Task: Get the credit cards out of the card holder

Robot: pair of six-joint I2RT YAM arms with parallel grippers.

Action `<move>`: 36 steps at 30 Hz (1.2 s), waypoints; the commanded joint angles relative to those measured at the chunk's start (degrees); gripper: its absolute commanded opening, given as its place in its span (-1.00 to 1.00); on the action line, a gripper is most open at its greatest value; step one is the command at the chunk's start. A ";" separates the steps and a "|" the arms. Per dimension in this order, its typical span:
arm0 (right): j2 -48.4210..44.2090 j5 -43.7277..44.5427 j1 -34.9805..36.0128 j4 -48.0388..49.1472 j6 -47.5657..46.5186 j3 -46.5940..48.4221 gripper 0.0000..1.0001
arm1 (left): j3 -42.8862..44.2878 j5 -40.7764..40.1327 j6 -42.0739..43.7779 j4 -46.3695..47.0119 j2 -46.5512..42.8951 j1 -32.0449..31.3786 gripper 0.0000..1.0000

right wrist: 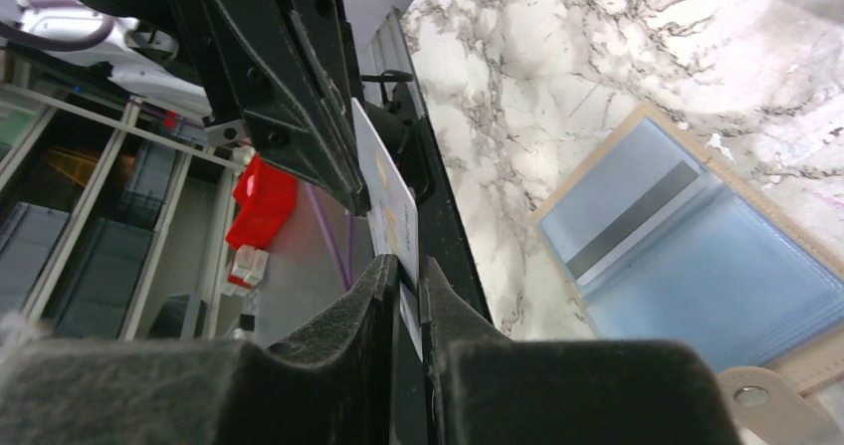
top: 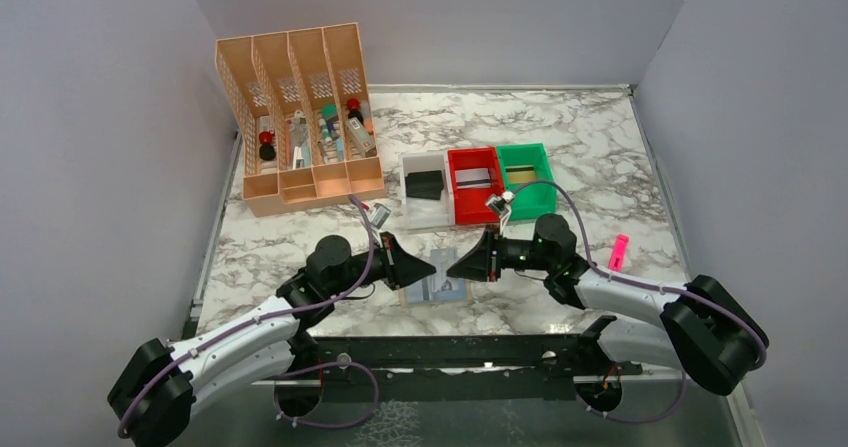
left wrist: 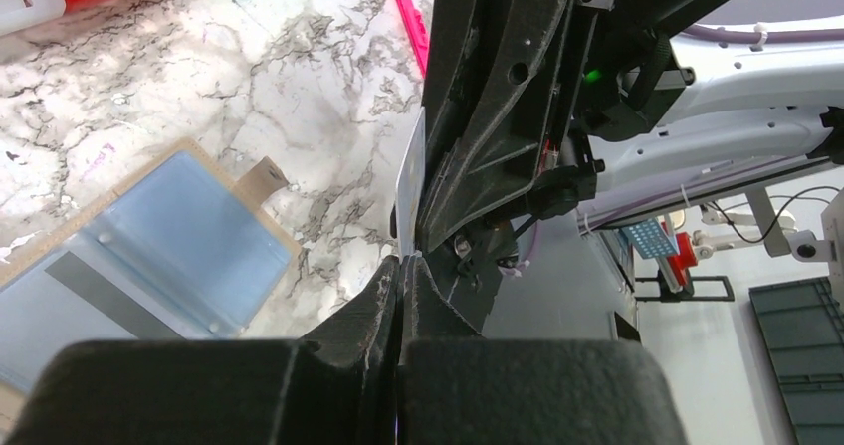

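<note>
Meeting low over the marble table (top: 620,157), the two arms share one pale credit card (right wrist: 386,201). The left gripper (left wrist: 403,264) is clamped on one edge. The right gripper (right wrist: 408,266) has its fingers narrowly apart either side of the other edge, and a firm pinch cannot be confirmed. Beneath them the card holder (top: 428,292) lies open, blue-grey lining up, with a grey card (right wrist: 632,221) in one pocket. Beyond stand a white bin (top: 425,159) holding a black card (top: 425,184), a red bin (top: 458,202), a green bin (top: 540,202) and, far left, an orange organiser (top: 300,182).
</note>
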 commanded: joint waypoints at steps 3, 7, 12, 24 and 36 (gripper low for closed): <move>-0.94 -3.52 -0.59 4.72 0.47 -0.13 -0.84 | -0.96 0.85 2.50 1.88 -2.18 0.19 -0.83; -2.01 -3.07 -0.86 2.85 -0.64 -0.08 -0.93 | -2.06 -4.81 0.89 0.50 -3.13 0.28 0.12; -5.19 3.68 -0.95 -8.35 -6.64 2.46 -0.98 | -2.37 -11.76 0.39 -3.58 -4.73 0.28 0.75; -4.79 47.78 -0.95 -39.09 -33.11 21.48 -0.98 | 1.93 -29.08 3.12 -25.24 -8.41 0.28 0.97; 15.84 63.55 -0.37 -30.83 -63.43 32.36 -0.97 | 3.41 -31.09 4.34 -29.70 -8.84 0.28 0.97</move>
